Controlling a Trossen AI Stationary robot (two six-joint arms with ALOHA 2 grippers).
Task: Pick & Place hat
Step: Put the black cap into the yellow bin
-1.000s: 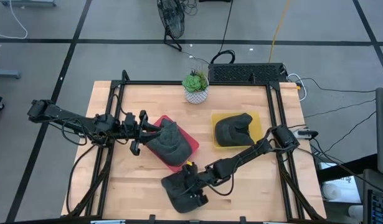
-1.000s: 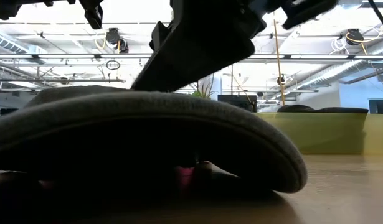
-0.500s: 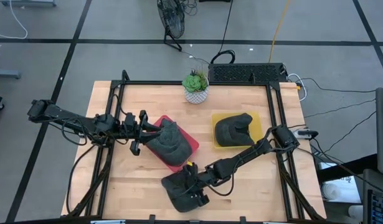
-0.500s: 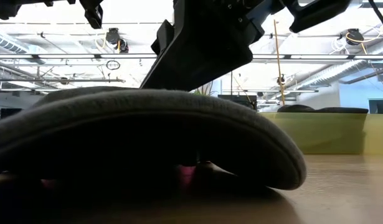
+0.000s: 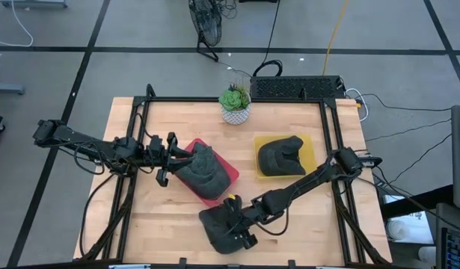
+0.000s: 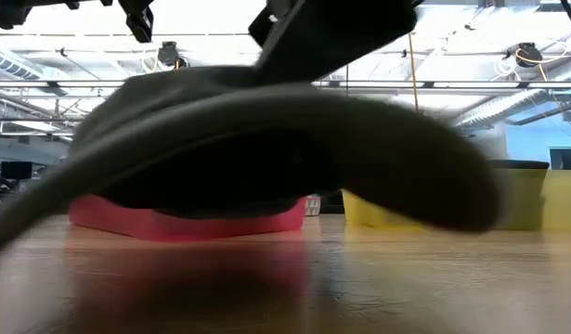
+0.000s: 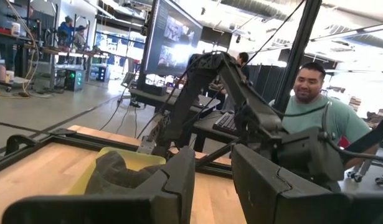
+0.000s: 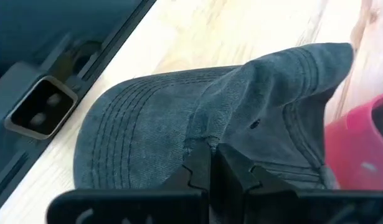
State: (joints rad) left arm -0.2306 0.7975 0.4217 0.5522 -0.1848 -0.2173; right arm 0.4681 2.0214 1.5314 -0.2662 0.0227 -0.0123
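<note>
My right gripper (image 8: pixel 210 163) is pinched shut on the crown fabric of the grey hat (image 5: pixel 224 228), which is in the air over the near part of the table (image 5: pixel 304 217), its brim tilted up in the low view. I would keep lifting slowly so the thin pinch holds. The red tray (image 5: pixel 228 173) and yellow tray (image 5: pixel 310 143) each carry a hat. My left gripper (image 5: pixel 164 156) hangs part-open by the red tray.
</note>
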